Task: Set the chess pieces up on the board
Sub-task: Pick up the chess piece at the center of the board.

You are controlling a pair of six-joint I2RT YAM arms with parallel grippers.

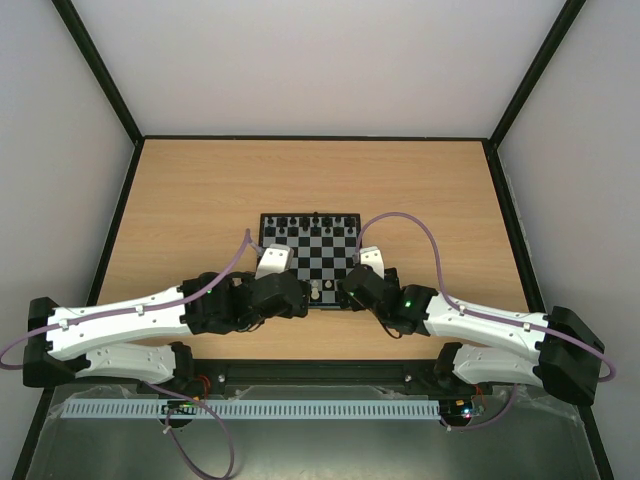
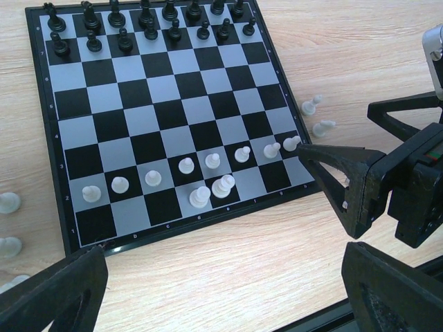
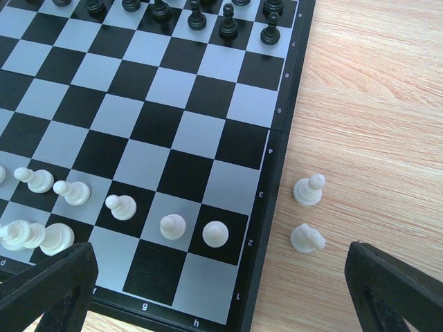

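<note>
The board lies mid-table, with my two grippers at its near edge. Black chess pieces fill its two far rows. A row of white pawns stands on the near side, with two taller white pieces on the row in front of them. My left gripper hangs open over bare table just short of the board, nothing between its fingers. My right gripper is open over the board's near right corner. Just off that corner stand a white piece and a white knight.
More loose white pieces lie on the table left of the board. The right arm's gripper fingers show at the right of the left wrist view, close to the board's corner. A black rail runs along the table's near edge.
</note>
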